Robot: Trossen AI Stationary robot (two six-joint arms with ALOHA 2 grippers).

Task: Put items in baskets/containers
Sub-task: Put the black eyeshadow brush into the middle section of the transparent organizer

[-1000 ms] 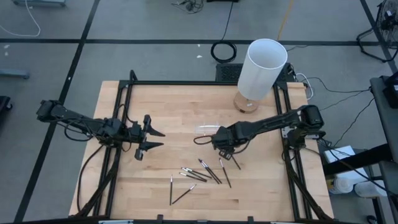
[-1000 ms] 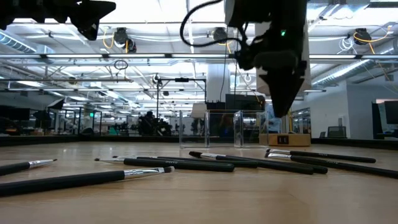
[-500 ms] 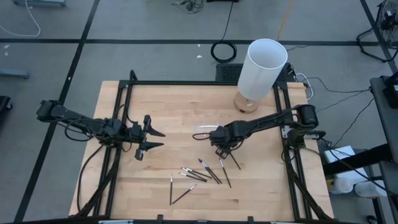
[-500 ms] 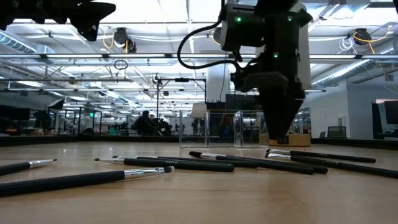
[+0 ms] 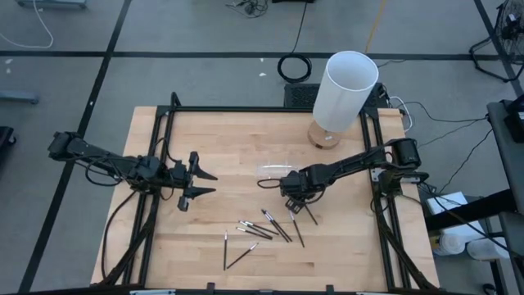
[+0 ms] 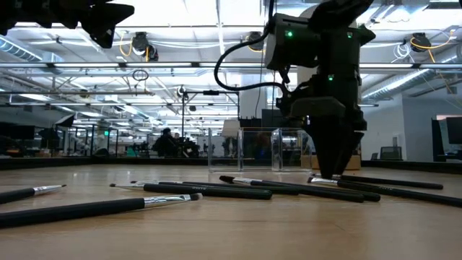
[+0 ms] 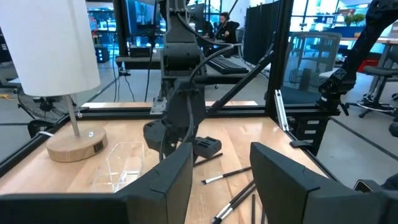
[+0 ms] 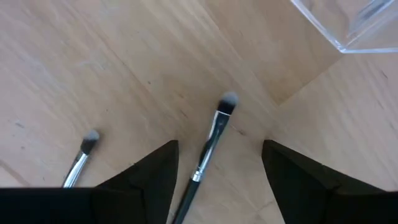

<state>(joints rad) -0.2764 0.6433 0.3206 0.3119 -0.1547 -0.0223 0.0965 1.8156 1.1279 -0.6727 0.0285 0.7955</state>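
Clear tray [image 5: 272, 173]: holds nothing. Brushes [image 5: 270, 227] loose on surface [image 5: 229, 147]. Right tool [image 5: 293, 205] wide, straddling one brush [image 8: 208, 149]. Left tool [image 5: 205, 183] wide, idle.

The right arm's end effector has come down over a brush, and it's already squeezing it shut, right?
Not shut. The right end effector is open, its fingers standing either side of the brush lying on the table, as the right wrist view shows.

Sticks [image 5: 264, 230] lie scattered before the tray [image 5: 273, 173].
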